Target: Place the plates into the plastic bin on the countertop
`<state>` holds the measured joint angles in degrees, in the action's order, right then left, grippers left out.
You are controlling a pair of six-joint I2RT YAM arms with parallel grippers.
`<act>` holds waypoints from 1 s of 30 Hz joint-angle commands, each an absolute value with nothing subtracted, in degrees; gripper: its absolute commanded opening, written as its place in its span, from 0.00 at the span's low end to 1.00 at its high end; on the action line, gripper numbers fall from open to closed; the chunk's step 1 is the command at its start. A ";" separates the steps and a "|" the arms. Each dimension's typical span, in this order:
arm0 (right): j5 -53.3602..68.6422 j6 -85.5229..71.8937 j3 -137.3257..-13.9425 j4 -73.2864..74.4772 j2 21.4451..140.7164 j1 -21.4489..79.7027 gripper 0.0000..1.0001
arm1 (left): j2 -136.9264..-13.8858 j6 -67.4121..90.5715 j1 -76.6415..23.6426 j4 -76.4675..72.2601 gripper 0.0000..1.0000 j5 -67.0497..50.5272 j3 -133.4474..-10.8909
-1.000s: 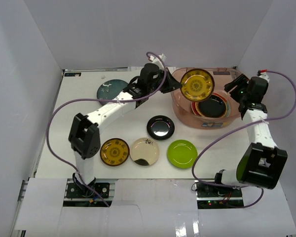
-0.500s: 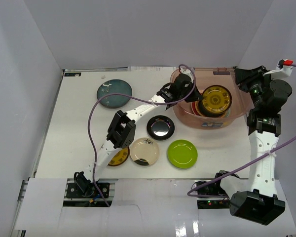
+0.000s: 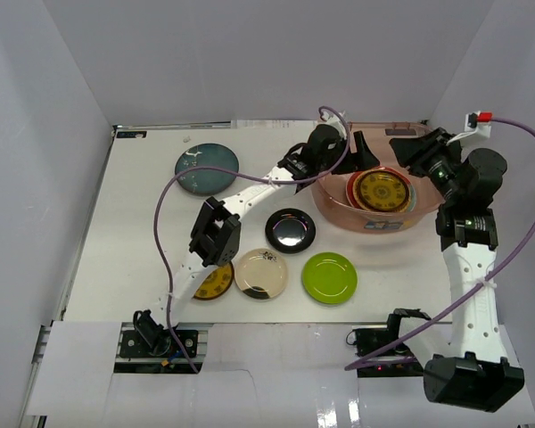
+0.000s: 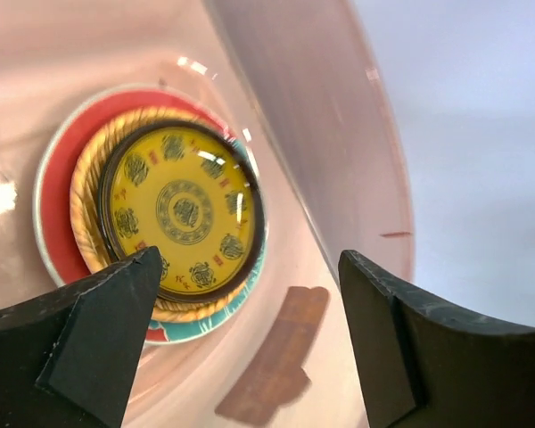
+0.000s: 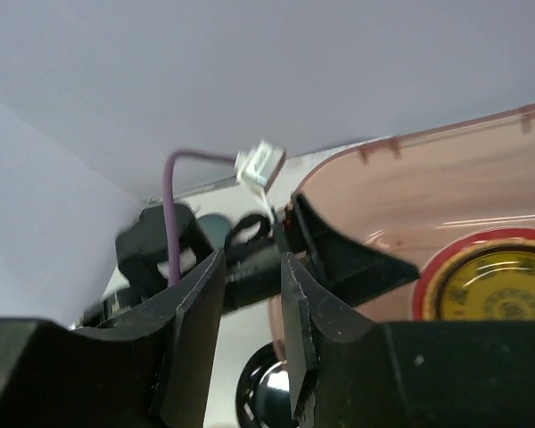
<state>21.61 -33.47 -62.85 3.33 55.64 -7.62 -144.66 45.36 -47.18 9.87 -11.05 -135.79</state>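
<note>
The plastic bin (image 3: 334, 207) stands at the back right of the countertop (image 3: 143, 232). In it lies a stack of plates topped by a yellow patterned plate (image 3: 381, 190) (image 4: 183, 209), over a woven tan one (image 4: 89, 201) and a red one (image 4: 53, 223). My left gripper (image 3: 358, 153) (image 4: 250, 267) hangs open and empty above the bin's back left. Over the bin's back right rim, my right gripper (image 3: 405, 150) (image 5: 251, 267) is held with its jaws narrowly apart and nothing between them. On the countertop lie teal (image 3: 207, 168), black (image 3: 291, 230), cream (image 3: 261, 273) and lime green (image 3: 329, 277) plates.
A second yellow-brown plate (image 3: 216, 283) lies partly under the left arm's elbow (image 3: 216, 234). Purple cables loop over both arms. White walls close in the left, back and right sides. The bin wall (image 4: 321, 116) rises close beside the left gripper.
The left gripper carried the yellow patterned plate into the bin and let go; the plate now lies flat on the stack. The right arm rose and swung its gripper toward the bin.
</note>
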 commanded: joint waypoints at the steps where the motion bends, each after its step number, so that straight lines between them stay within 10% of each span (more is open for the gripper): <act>1: 26.20 -32.87 -58.99 1.06 50.73 -0.48 0.38 | -125.83 39.14 -45.01 8.16 0.91 -12.04 -133.62; 14: 12.14 -31.28 -25.95 6.77 39.72 36.72 0.45 | -61.99 36.11 -43.86 22.64 0.75 4.83 -52.24; 22: 0.54 -35.68 -20.48 -1.30 45.25 51.59 0.66 | -39.03 56.82 -43.77 43.83 0.69 15.97 -36.92; 30: -5.62 -37.36 -23.90 -10.81 59.05 53.53 0.65 | -42.00 73.90 -43.86 62.30 0.77 25.48 -39.28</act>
<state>-0.14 -36.32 -20.64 -3.79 56.62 53.01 -39.92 63.81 -43.94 53.25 19.29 -36.53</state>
